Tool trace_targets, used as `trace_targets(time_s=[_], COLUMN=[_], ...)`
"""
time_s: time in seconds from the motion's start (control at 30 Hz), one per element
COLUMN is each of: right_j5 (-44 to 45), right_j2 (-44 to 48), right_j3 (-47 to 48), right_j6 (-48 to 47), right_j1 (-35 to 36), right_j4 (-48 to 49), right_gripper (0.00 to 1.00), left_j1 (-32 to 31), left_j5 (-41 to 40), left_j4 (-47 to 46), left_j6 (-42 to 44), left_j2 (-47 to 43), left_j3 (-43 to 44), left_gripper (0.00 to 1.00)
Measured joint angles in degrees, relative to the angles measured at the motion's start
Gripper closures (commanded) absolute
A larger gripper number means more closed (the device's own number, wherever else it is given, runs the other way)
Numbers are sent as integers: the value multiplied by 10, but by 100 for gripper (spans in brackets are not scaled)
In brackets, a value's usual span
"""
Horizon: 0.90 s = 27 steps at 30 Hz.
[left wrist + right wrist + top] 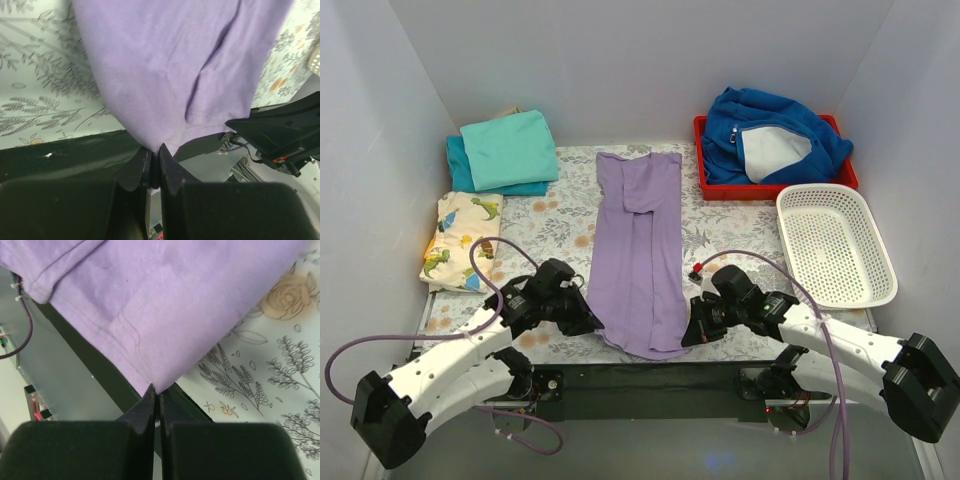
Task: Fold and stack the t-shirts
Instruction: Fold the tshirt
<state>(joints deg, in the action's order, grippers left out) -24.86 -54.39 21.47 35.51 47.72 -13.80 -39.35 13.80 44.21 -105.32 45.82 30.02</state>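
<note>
Pinching the near hem corners of the lavender t-shirt (638,250) — lying lengthwise on the table (720,215) — the left gripper (590,323) and right gripper (692,331) are both clamped on cloth; best to lift evenly (hem taut) toward the collar

Table (550,225) w/ grey floral cover. Lavender tee (638,260) lies lengthwise mid-table, sides folded in, near hem at cover's front edge. Left of tee: folded dino-print cloth (460,240). Far-left of tee: folded teal tee (454,160). Right of tee: white mesh basket (835,245). Far-right of tee: red tray (770,190), just beside basket.
</note>
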Motion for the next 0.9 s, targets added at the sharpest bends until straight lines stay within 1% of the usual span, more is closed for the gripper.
trace_targets(time_s=[0.17, 0.33, 0.53, 0.7, 0.9], right_j5=[38, 77, 99, 99, 80], right_j2=[-60, -123, -192, -246, -325], right_j3=[69, 148, 224, 269, 334], right_j6=[-19, -60, -115, -155, -195], right_j1=[0, -3, -42, -90, -139], right_j4=[-11, -14, -15, -18, -22], right_gripper=[99, 99, 99, 99, 99], left_j1=[-2, -2, 3, 34, 83], left_j5=[-33, -77, -136, -157, -160], left_j4=[-11, -20, -23, -48, -89], left_j6=[26, 59, 96, 131, 172], left_j2=[73, 157, 240, 299, 367], left_j3=[76, 139, 208, 238, 269], left_gripper=[100, 98, 97, 96, 96])
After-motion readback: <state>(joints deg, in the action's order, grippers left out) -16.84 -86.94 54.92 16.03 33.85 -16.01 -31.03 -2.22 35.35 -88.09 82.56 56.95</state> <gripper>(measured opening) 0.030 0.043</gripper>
